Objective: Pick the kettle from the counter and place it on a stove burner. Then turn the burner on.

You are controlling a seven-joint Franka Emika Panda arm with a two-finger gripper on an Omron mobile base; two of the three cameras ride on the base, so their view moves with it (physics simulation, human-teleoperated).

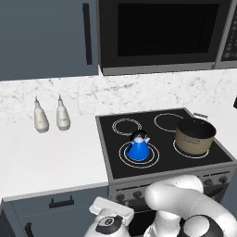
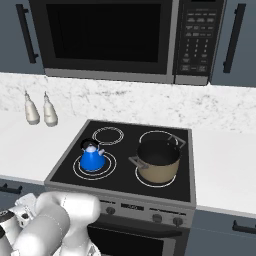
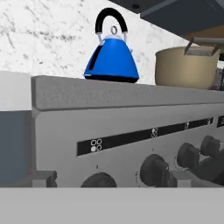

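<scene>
Kettle (image 1: 138,147) sits on burner (image 1: 153,157); hand view adds knobs (image 3: 153,168).

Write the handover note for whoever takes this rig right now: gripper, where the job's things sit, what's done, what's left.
Gripper: open, holding nothing, down in front of the stove's knob panel.
Kettle: upright on the front left stove burner, clear of the counter.
Tan pot: on the front right ring, apart from the kettle.
Done: kettle placed on the burner.
Left: turn that burner's knob; the hand view shows a row of dark knobs close ahead. Which one serves this burner I cannot tell.
</scene>
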